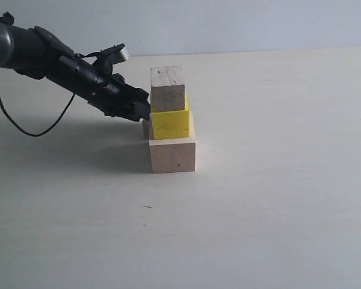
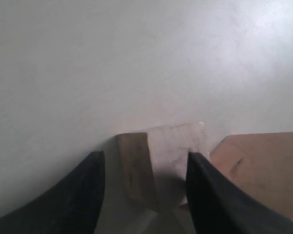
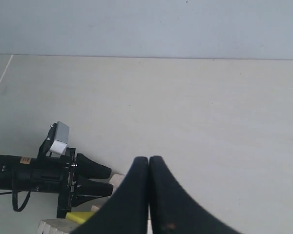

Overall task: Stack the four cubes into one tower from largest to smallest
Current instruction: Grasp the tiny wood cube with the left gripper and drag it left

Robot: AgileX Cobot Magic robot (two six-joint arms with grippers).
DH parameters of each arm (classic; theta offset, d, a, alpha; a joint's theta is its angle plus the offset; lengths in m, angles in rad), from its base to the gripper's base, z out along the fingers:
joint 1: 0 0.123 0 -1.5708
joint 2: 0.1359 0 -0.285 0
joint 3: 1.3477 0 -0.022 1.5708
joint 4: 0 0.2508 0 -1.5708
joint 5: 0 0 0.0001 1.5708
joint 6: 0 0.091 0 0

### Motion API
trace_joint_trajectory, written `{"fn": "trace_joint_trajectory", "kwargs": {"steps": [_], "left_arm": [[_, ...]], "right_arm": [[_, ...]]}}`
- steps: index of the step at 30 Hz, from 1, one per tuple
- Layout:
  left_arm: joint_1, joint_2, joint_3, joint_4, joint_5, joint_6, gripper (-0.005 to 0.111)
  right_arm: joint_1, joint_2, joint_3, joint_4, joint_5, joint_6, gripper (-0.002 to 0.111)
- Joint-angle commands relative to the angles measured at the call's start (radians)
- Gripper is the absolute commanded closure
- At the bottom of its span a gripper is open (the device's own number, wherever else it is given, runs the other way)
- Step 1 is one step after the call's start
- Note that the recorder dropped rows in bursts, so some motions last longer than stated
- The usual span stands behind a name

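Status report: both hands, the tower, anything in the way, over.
Left hand open around fourth cube, beside the tower. Right hand shut, away. Tower three high: pale cube, yellow cube, wooden cube. Tower close to left hand; nudge risk.

Soft even light, blurred close foreground

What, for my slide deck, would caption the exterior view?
Left hand at the small cube beside a three-cube tower: pale cube, yellow cube, wooden cube on top.

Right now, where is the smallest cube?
In the exterior view the smallest cube peeks out just left of the yellow cube, partly hidden behind the tower. It sits between the open fingers of the left gripper.
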Motion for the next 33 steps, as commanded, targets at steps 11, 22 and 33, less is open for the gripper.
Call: {"fn": "trace_joint_trajectory", "kwargs": {"steps": [11,22,33], "left_arm": [[0.022,0.014,-0.033,0.164,-0.026,-0.078,0.057],[0.137,0.006,-0.033,0.164,0.008,-0.086,0.057],[0.209,-0.074,-0.033,0.159,0.079,-0.082,0.057]], "right_arm": [[-0.005,-0.010,-0.005,0.037,0.000,-0.004,0.108],[-0.005,-0.010,-0.005,0.037,0.000,-0.009,0.108],[-0.005,-0.010,-0.005,0.059,0.000,-0.009,0.108]]}}
